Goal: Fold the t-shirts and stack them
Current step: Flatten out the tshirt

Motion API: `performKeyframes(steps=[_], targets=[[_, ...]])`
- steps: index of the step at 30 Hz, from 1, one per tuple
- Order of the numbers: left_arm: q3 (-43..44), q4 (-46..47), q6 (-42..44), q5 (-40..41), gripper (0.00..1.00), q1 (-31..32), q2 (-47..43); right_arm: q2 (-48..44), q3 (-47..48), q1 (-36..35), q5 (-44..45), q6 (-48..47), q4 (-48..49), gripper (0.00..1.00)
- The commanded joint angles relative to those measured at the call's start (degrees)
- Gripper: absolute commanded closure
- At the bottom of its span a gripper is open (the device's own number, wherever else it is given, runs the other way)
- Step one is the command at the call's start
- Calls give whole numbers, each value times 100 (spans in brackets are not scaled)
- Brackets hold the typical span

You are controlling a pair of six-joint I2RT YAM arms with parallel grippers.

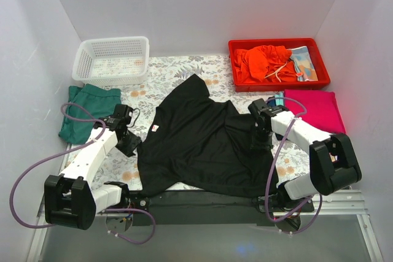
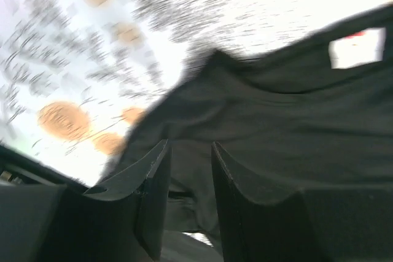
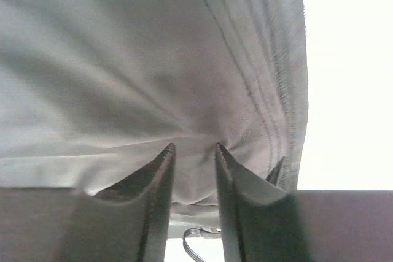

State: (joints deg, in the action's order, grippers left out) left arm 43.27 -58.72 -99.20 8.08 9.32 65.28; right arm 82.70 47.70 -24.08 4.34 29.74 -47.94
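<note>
**Opposed grippers over the spread shirt.** In the top view we see the black shirt (image 1: 202, 145) lying open at the centre of the frame on the floral table covering (image 1: 166, 72). The left gripper (image 1: 131, 143) is at its left edge and the right gripper (image 1: 259, 139) at its right edge.

In the right wrist view, cloth puckers into the narrow gap between the fingers, but we read that gripper as opening and empty near the shirt's hemmed edge. The left wrist view is blurred. There too dark cloth runs between the nearly closed fingers, but we judge that gripper empty above the shirt as well.

The deciding relation is that the bulk of the garment lies inward of both grippers, toward frame centre, with the span between them running left to right. Each arm is nearer its own edge. A white label (image 1: 155, 128) sits close to the left gripper.

A dark-green shirt (image 1: 86, 111) lies folded at the left of the frame and a magenta shirt (image 1: 313, 110) at the right, each just outside its gripper.
</note>
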Motion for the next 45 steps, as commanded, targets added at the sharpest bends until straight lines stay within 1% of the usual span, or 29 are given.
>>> performKeyframes(steps=[1, 3, 5, 6, 10, 12, 13, 15, 18, 21, 27, 32, 35, 39, 42, 45], targets=[[646, 493, 620, 89, 69, -27, 151, -324, 1310, 17, 760, -38, -23, 57], [762, 659, 848, -16, 69, -27, 424, -211, 1601, 87, 823, -64, 118, 55], [868, 888, 998, -95, 68, -18, 565, -53, 1760, 385, 639, -91, 416, 55], [876, 975, 1164, -183, 68, -18, 670, 0, 1734, 638, 543, -91, 713, 54], [868, 1388, 1393, -297, 68, -18, 837, 229, 1200, 1211, -264, -30, 1523, 55], [850, 1477, 1455, -341, 68, -18, 890, 326, 1040, 1457, -503, 6, 1953, 58], [859, 1521, 1517, -403, 67, -18, 934, 361, 978, 1519, -800, -3, 2095, 59], [859, 1547, 1526, -438, 67, -18, 978, 440, 855, 1599, -934, -3, 2419, 63], [824, 1565, 1561, -430, 67, -18, 987, 581, 846, 1730, -1154, -12, 2658, 67], [789, 1565, 1579, -430, 67, -18, 961, 651, 793, 1818, -1400, 67, 2886, 67], [824, 1495, 1745, -307, 67, -18, 1005, 1029, 828, 1906, -1568, 120, 3071, 67], [885, 1460, 1834, -245, 67, -18, 1049, 1144, 942, 1906, -1357, 59, 3045, 66], [859, 1477, 1860, -236, 67, -18, 1040, 1047, 978, 1907, -1260, -3, 2940, 63], [789, 1512, 1869, -263, 67, -18, 1031, 994, 881, 1898, -1225, -99, 2834, 52], [789, 1521, 1878, -263, 67, -18, 1022, 1073, 758, 1898, -1339, -135, 2852, 50], [806, 1504, 1887, -228, 67, -18, 1014, 1143, 653, 1898, -1444, -126, 3010, 50]])
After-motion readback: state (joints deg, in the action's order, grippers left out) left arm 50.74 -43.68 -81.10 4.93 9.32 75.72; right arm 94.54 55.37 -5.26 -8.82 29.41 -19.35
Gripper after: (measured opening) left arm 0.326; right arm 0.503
